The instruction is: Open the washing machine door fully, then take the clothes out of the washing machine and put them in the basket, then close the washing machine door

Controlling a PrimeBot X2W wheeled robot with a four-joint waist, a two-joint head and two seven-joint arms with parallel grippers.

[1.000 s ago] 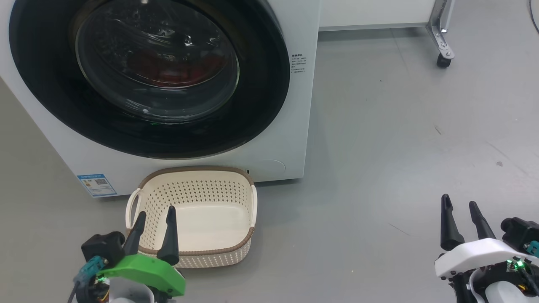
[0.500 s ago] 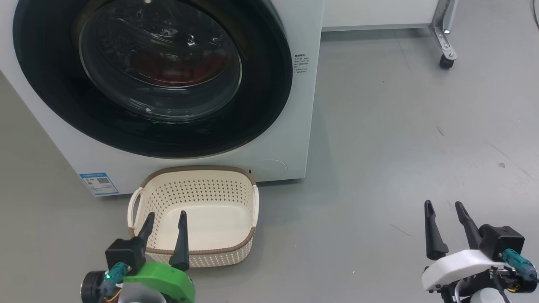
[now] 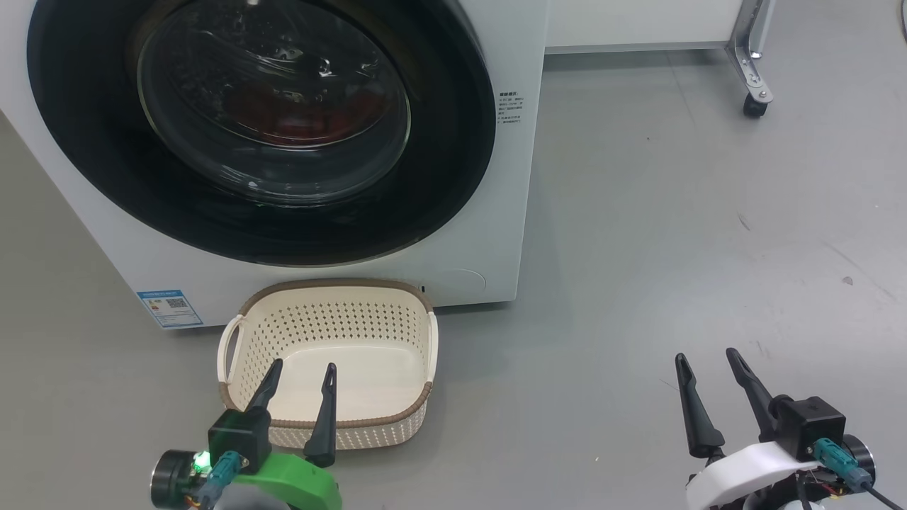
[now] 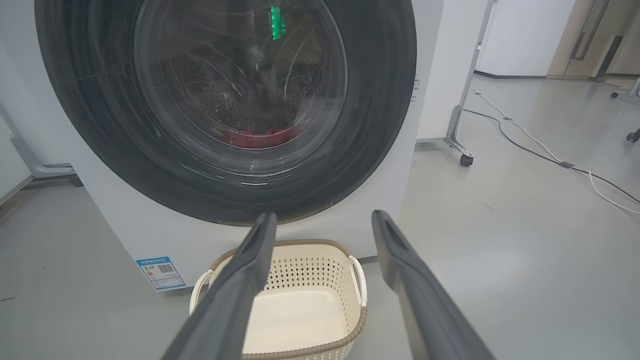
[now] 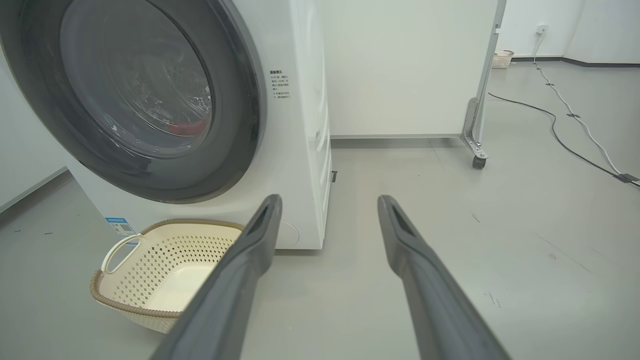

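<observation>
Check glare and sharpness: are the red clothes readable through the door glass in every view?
Head view: white glints on the glossy black-rimmed round glass door, red fabric clothes dim but visible. Left wrist view: green reflection high on the glass, clothes clear, left end effector softly out of focus. Right wrist view: oblique, wide-angle curved door, a faint red patch.

The left gripper (image 4: 324, 216) has its fingers (image 4: 250, 270) spread wide and holds nothing. Directly ahead of it stands the white front-loading washing machine (image 4: 427, 60), its round black-rimmed glass door (image 4: 380, 100) closed. Behind the glass lie red fabric clothes (image 4: 260, 139). Below, between the fingers, the cream perforated plastic basket (image 4: 300, 244) sits on the grey floor (image 4: 500, 250).
</observation>
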